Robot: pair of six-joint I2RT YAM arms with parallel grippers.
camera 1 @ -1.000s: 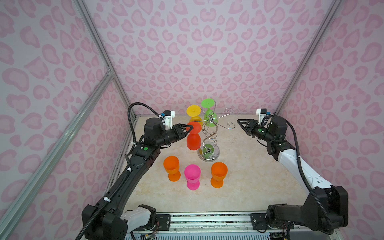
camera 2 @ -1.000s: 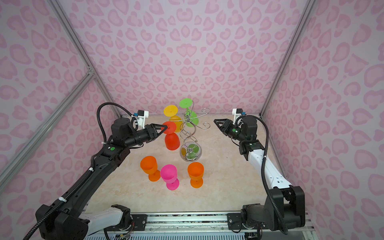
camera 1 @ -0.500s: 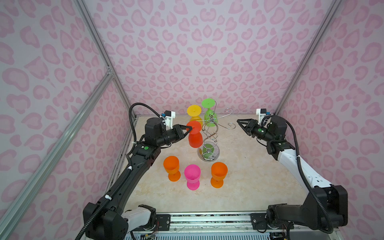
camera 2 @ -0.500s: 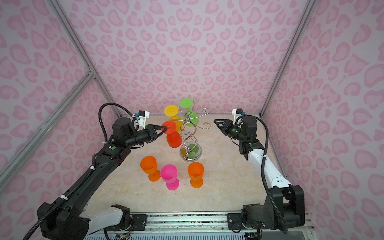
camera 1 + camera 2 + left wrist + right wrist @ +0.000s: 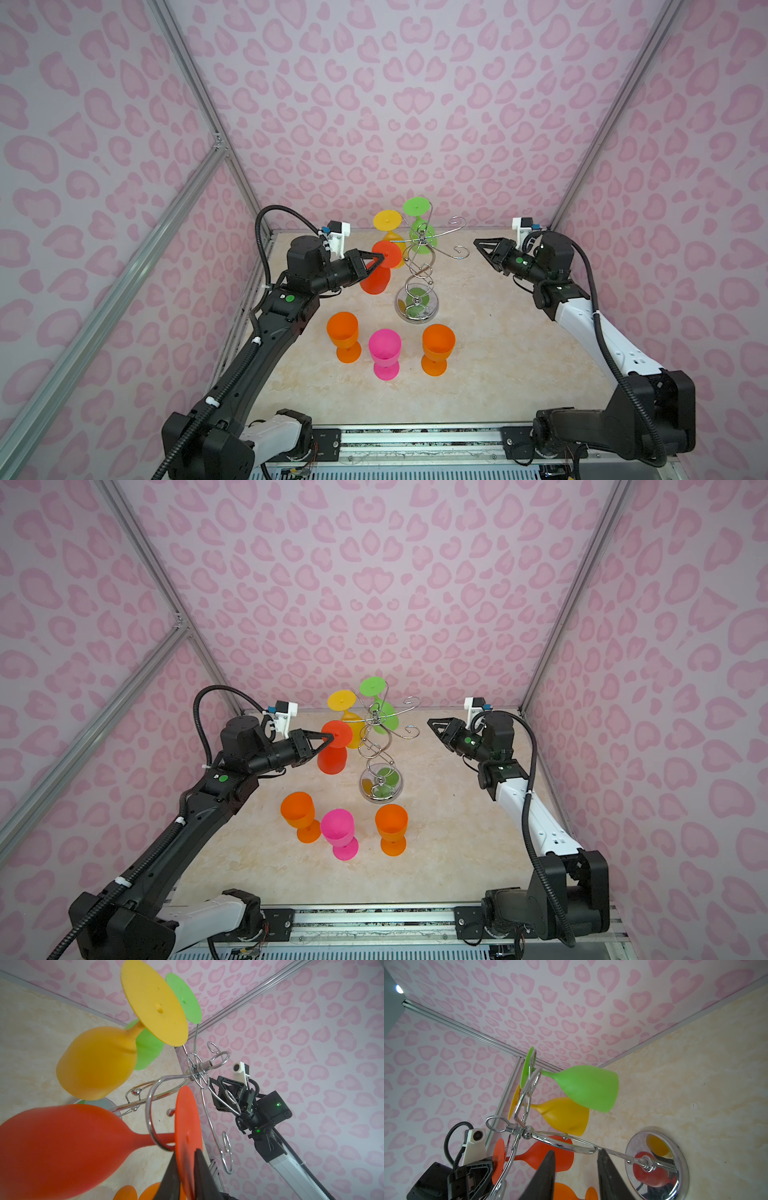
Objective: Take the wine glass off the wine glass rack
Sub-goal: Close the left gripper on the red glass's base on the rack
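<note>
The left end effector is clenched on the round foot of the red wine glass. In the left wrist view its two dark fingers lie against either face of the disc. That glass hangs bowl-down on the left side of the wine glass rack, with its stem inside a curled chrome hook. The rack stands on its mirrored base toward the far middle of the tabletop. A yellow glass and a green glass hang upside down on its far side. The right end effector hovers well to the right of the rack, released and empty. Near the front, two orange glasses and a pink glass stand upright in a row.
</note>
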